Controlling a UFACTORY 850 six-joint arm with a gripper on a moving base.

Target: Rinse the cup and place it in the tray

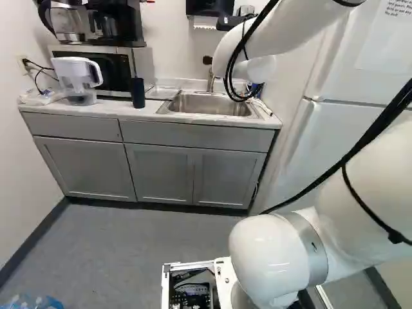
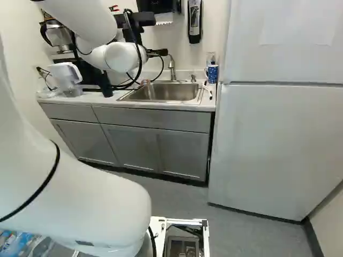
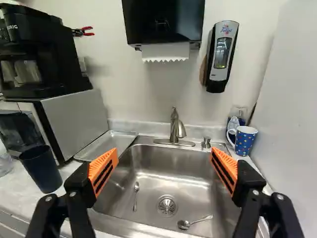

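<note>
In the right base view my gripper (image 2: 156,52) is over the counter by the sink. The wrist view has the gripper (image 3: 163,171) open, its orange pads wide apart, nothing between them, with the sink (image 3: 148,171) below and ahead. A blue dotted mug (image 3: 244,141) stands upright on the counter at the sink's faucet-side corner, beside the fridge; it also shows as a blue mug (image 2: 212,74). A dark tumbler (image 3: 41,168) stands across the sink, near the microwave. Between microwave and sink lies a shallow metal tray (image 3: 108,144). The faucet (image 3: 176,128) rises behind the basin.
Two spoons (image 3: 136,196) (image 3: 194,222) lie in the sink by the drain. A soap dispenser (image 3: 222,57) and towel dispenser (image 3: 163,25) hang above. The coffee maker (image 3: 42,54) sits on the microwave (image 3: 74,121). A water pitcher (image 1: 76,78) stands left; the fridge (image 2: 278,144) is right.
</note>
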